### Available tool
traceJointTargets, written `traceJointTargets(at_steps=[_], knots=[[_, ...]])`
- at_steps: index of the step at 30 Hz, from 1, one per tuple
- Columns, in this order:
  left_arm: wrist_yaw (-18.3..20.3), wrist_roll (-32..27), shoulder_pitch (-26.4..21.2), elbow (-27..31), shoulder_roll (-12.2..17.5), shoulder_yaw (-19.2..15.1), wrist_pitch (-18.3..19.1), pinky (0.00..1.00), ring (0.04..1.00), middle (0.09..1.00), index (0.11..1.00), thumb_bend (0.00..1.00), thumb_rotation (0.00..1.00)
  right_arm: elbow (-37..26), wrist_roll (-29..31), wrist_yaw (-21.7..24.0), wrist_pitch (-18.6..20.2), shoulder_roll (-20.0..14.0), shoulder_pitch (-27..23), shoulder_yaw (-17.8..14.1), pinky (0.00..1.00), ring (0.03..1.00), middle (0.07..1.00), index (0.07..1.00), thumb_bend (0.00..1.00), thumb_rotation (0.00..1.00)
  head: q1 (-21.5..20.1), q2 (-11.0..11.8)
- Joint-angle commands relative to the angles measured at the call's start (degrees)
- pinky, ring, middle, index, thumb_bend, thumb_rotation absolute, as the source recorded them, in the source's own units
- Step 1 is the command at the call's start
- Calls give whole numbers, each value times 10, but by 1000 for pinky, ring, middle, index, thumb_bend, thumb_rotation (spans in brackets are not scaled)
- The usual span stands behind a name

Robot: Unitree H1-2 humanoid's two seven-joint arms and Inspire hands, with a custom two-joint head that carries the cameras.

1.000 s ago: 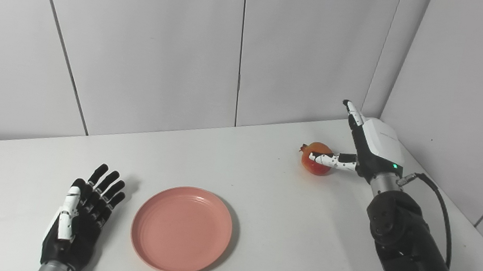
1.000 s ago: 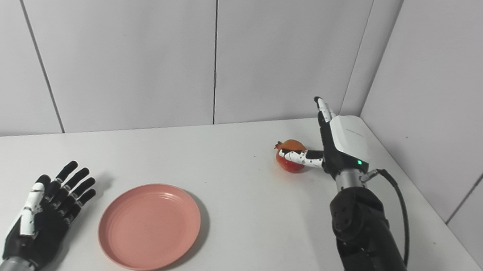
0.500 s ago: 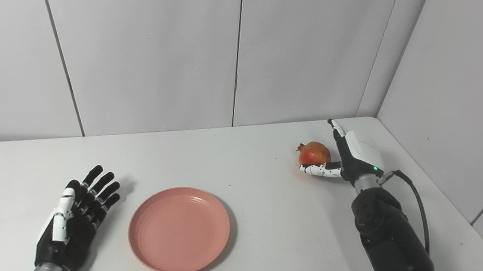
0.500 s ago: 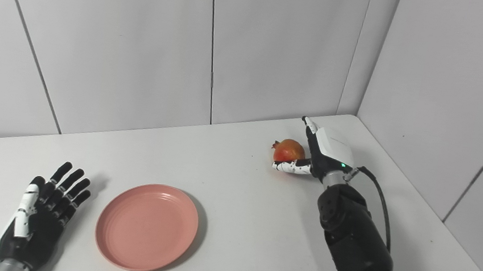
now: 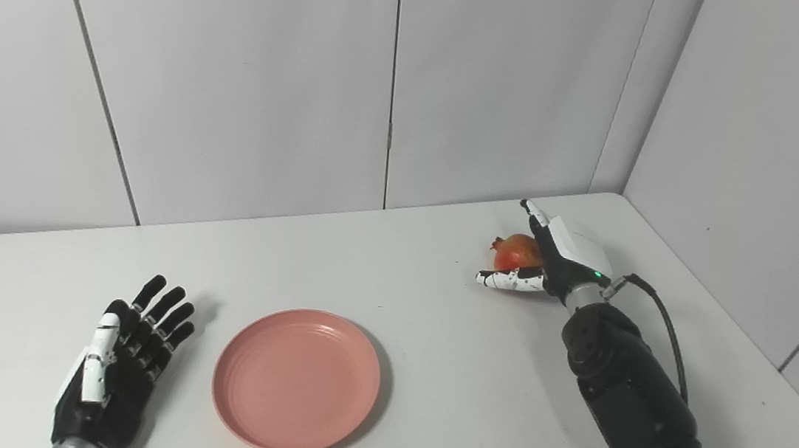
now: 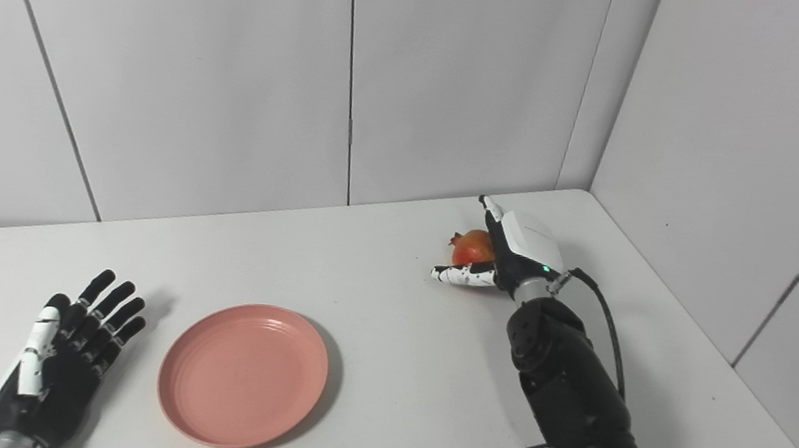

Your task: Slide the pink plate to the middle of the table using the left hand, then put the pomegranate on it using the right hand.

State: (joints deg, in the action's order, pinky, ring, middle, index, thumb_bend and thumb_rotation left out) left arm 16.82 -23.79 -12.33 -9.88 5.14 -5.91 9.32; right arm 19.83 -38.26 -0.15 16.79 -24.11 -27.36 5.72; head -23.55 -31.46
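Nearest, at about seven o'clock on the white table [image 5: 422, 434], the black left hand [image 5: 113, 372] lies thumb uppermost, palm turned inward, fingers spread apart and holding nothing. Just beside it, toward six o'clock, sits the round, shallow pink plastic plate [image 5: 297, 379], empty, lying left of the table's centre as seen from the head, though near enough to the middle to serve.

Farther off, at around two o'clock, the right hand [image 5: 552, 258], black with a white back shell, has come up against the round red-orange pomegranate [image 5: 514, 252]. The fingers stand upright on the fruit's far right flank while the white speckled thumb [image 5: 505, 280] reaches underneath on the near side. The hand cups the fruit without being clamped on it; whether the pads already press it I cannot tell.

The step in hand looks like the grasp. To do it well, the fingers should curl over the fruit's top and far side while the thumb presses from below, so the round body is caged and cannot roll out toward twelve o'clock. Squeeze gently, lift clear of the tabletop, then carry toward seven o'clock and lower over the plate's centre before letting go
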Motion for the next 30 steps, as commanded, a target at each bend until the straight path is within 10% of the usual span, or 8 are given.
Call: traceJointTargets(at_steps=[1,12,25,30], knots=[[-3,2,14,-7,5,2,23,931,901,908,907,327,1000,-7,1,-20,-14,-10,-38,1,744,857,926,943,1000,476,1,-2],[-5,1,16,0,4,4,28,925,900,907,907,334,1000,25,6,-30,-15,-12,-52,13,740,846,910,929,973,424,6,-8],[-8,1,18,6,3,3,35,927,898,901,896,334,1000,77,42,-103,-58,1,-66,4,659,737,769,761,874,144,9,-10],[-6,2,19,7,4,5,33,925,898,904,902,334,1000,90,52,-108,-59,5,-73,10,479,558,621,586,660,107,10,-10]])
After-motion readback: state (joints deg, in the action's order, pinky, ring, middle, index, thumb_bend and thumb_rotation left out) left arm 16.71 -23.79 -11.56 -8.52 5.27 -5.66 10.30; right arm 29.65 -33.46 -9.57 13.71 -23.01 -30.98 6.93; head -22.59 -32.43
